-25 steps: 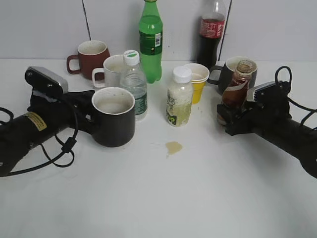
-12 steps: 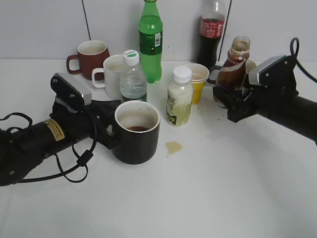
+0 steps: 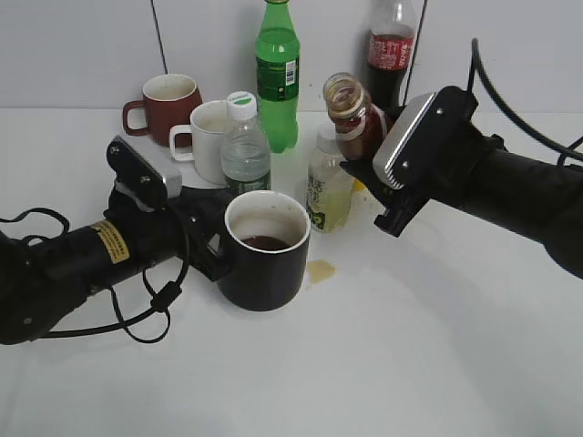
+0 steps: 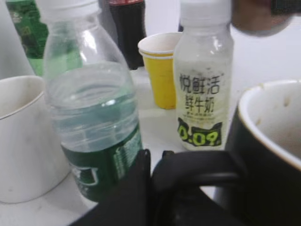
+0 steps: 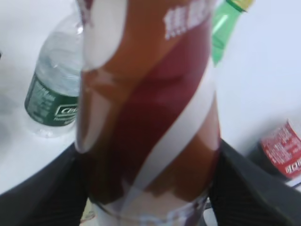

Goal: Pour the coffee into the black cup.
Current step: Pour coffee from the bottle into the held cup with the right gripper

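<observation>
My right fingers (image 3: 363, 162) pinching the tilted coffee bottle (image 3: 351, 116), left fingers (image 3: 211, 244) clamped round the black cup (image 3: 265, 248) handle.

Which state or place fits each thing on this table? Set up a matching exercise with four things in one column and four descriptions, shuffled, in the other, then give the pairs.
Things:
1. coffee bottle
2. black cup
3. brown-red mug
4. water bottle

Descriptions:
A. held by its handle in the left end effector, a little dark liquid at the bottom
B. standing capped just behind the black cup
C. lifted off the table and tilted, in the right end effector
D. at the back left, near the wall

Pairs: 1-C, 2-A, 3-D, 4-B
</observation>
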